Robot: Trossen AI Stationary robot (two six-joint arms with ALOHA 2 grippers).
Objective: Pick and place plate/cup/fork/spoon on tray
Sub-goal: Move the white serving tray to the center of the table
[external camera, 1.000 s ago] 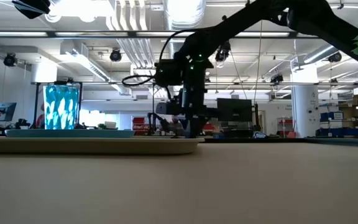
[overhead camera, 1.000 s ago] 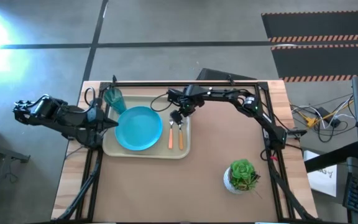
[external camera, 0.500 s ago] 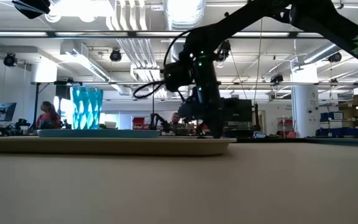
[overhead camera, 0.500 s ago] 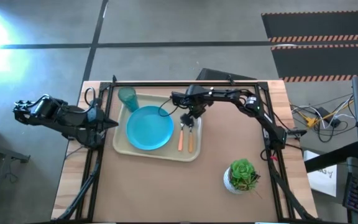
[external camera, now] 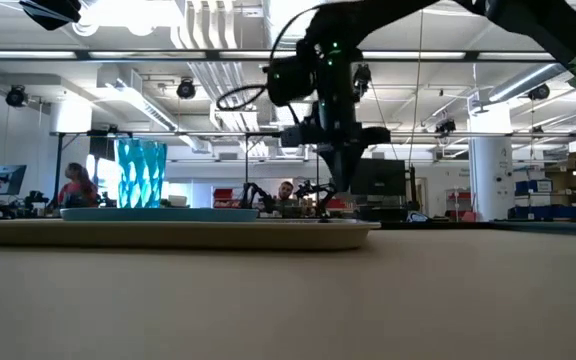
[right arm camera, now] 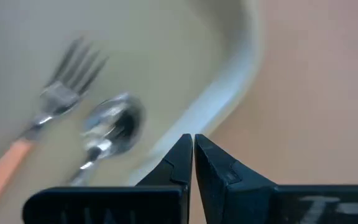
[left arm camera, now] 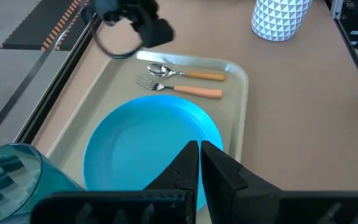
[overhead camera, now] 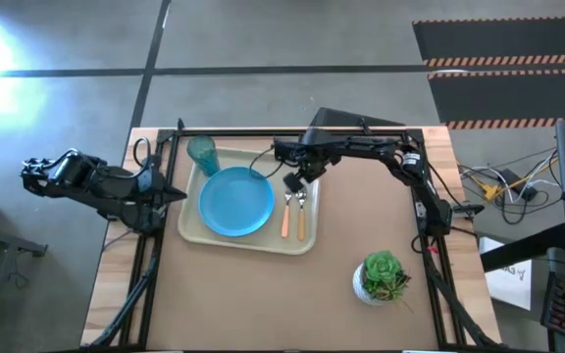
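Observation:
The cream tray (overhead camera: 307, 240) lies on the table left of the middle. On it rest the sky-blue plate (overhead camera: 235, 201), the teal cup (overhead camera: 202, 154) standing upright at its far left corner, and the orange-handled fork (overhead camera: 285, 216) and spoon (overhead camera: 300, 218) side by side along its right side. My right gripper (overhead camera: 296, 182) is shut and empty, hanging above the far ends of the fork (right arm camera: 61, 102) and spoon (right arm camera: 107, 130), clear of the tray (external camera: 168, 232) in the low view (external camera: 343, 190). My left gripper (left arm camera: 199, 155) is shut and empty by the tray's left edge (overhead camera: 172, 194).
A green plant in a white pot (overhead camera: 383, 277) stands at the table's near right. A black frame bar (overhead camera: 292, 132) runs along the table's far edge. Bare tabletop (overhead camera: 361, 216) lies right of the tray and in front of it.
The tray with the plate, cup, fork and spoon has slid toward the table's right edge, along with my right gripper at its far right rim. The right gripper has then risen clear of the tray.

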